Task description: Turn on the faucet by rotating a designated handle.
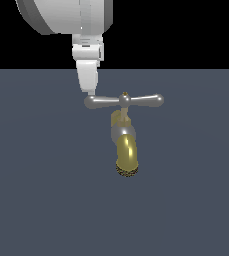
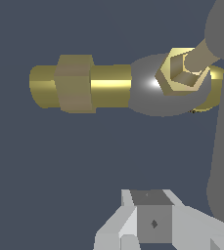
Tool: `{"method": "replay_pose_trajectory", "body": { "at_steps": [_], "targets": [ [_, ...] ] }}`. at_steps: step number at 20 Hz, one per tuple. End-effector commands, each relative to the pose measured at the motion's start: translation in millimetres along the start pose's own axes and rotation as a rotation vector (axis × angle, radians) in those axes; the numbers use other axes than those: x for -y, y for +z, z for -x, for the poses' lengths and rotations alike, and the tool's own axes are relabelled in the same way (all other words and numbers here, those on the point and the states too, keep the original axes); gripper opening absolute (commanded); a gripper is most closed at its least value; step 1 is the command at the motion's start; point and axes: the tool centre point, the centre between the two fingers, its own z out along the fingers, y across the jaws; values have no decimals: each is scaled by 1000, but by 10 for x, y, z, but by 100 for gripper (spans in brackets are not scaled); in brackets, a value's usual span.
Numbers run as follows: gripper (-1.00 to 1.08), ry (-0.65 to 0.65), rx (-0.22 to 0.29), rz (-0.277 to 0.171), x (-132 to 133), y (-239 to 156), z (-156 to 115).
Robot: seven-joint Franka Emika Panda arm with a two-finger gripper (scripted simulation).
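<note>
Behind the handle's (image 1: 124, 100) left end, jaws

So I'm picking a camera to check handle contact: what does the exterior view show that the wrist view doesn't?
Exterior only: the end effector from the side, its tip at one end of the handle, plus the down-curved spout and mesh tip of the faucet.
Wrist only: a brass pipe with a hex nut.
Both: faucet and end effector; neither settles contact.
</note>
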Motion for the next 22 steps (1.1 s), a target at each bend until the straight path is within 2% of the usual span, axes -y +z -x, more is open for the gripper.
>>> {"method": "replay_pose_trajectory", "body": {
  "at_steps": [1,5,22],
  "targets": [
    [-100,4,0,-1,11,3,-4],
    [-100,4,0,0,9,3,-5],
    [-100,4,0,-1,-505,3,46]
  ]
}}
